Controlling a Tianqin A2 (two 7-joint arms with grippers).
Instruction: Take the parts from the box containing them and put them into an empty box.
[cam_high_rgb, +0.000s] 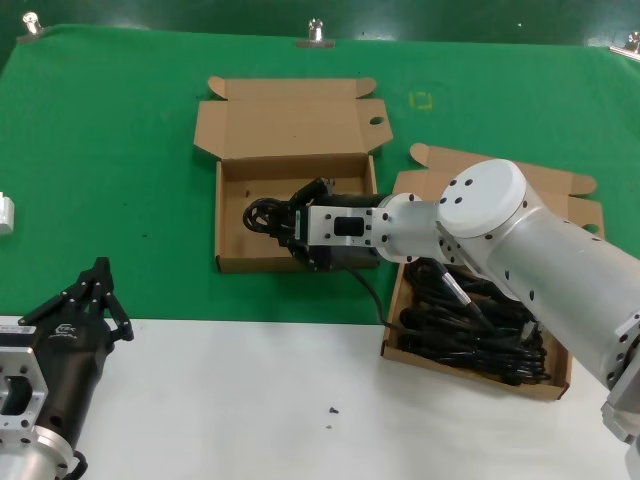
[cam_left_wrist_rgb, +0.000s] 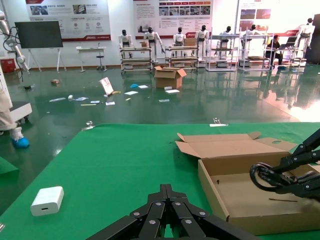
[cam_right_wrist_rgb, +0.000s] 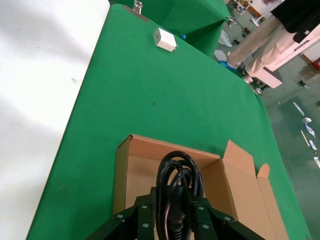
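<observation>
The empty box (cam_high_rgb: 232, 262) lies open at the middle of the green mat, lid folded back; it also shows in the left wrist view (cam_left_wrist_rgb: 220, 197) and the right wrist view (cam_right_wrist_rgb: 137, 167). My right gripper (cam_high_rgb: 285, 222) reaches into it from the right, shut on a coiled black power cord (cam_high_rgb: 262, 215), held just above the tan floor; the coil sticks out past the fingers (cam_right_wrist_rgb: 177, 167). The box containing the parts (cam_high_rgb: 465, 373) lies at the right with several black cords (cam_high_rgb: 470, 335) in it, partly hidden by my right arm. My left gripper (cam_high_rgb: 100, 275) is shut and empty, parked at the front left (cam_left_wrist_rgb: 167, 192).
A white adapter (cam_high_rgb: 5, 213) lies at the mat's left edge, also seen in the left wrist view (cam_left_wrist_rgb: 47, 200). Metal clamps (cam_high_rgb: 315, 32) hold the mat's far edge. A white tabletop (cam_high_rgb: 250, 400) with a small dark speck (cam_high_rgb: 333, 410) spans the front.
</observation>
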